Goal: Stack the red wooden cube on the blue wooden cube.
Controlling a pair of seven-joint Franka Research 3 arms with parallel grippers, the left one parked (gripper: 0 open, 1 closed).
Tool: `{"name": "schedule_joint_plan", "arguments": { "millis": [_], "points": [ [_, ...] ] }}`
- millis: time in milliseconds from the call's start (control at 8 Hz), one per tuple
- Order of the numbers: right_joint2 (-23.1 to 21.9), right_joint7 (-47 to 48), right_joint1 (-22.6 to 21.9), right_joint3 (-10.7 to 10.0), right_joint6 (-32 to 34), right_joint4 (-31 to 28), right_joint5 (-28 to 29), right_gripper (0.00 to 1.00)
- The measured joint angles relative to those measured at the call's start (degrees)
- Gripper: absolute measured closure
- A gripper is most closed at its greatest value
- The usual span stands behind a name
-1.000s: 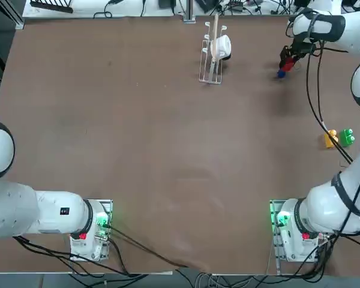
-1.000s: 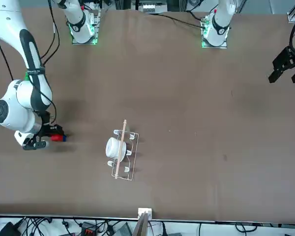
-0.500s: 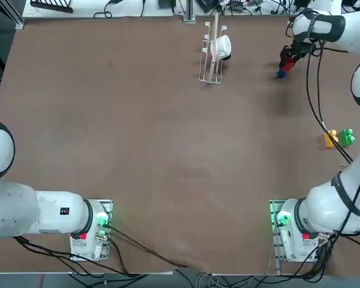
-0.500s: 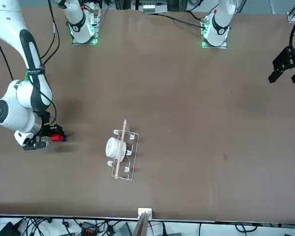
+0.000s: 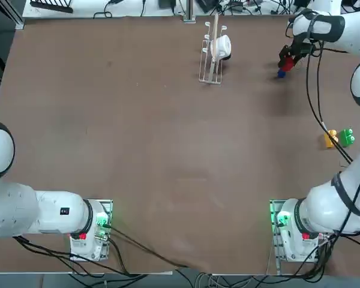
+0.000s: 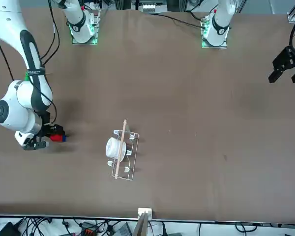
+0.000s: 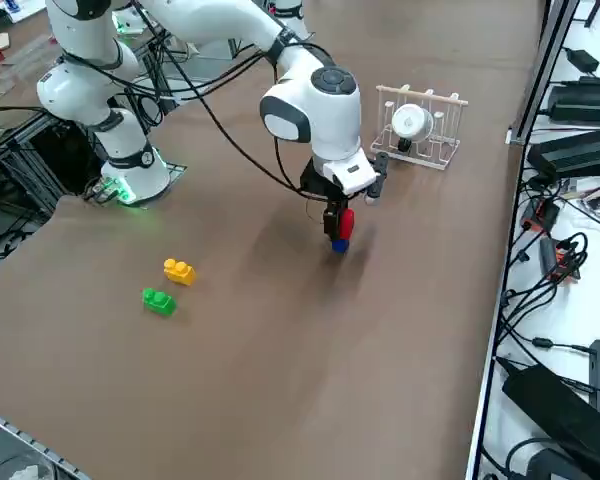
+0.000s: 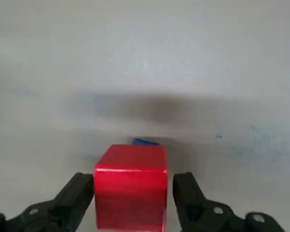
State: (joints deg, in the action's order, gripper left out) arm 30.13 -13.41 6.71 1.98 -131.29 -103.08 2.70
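The red wooden cube [image 8: 131, 186] sits on the blue wooden cube [image 8: 145, 142] at the far right of the surface [image 5: 168, 132]; the right claw [image 8: 133, 195] stands apart, straddling the red one without gripping

The red wooden cube [image 8: 131, 186] sits on the blue wooden cube [image 8: 145, 142], between my right tool's [image 8: 133, 200] parted fingers [image 8: 77, 195], at the counter's [image 5: 168, 150] far right corner.

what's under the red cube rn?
The blue wooden cube: the red wooden cube sits on it, between the right claw's open fingers. Only a blue sliver shows; the contact face is covered.
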Motion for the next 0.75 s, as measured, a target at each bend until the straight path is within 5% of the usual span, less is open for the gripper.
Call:
{"name": "schedule_joint_plan", "arguments": {
  "millis": [750],
  "points": [
    [-0.3,0.0,-0.1,0.3,0.0,2.5,0.0,0.0]
  ]
}}
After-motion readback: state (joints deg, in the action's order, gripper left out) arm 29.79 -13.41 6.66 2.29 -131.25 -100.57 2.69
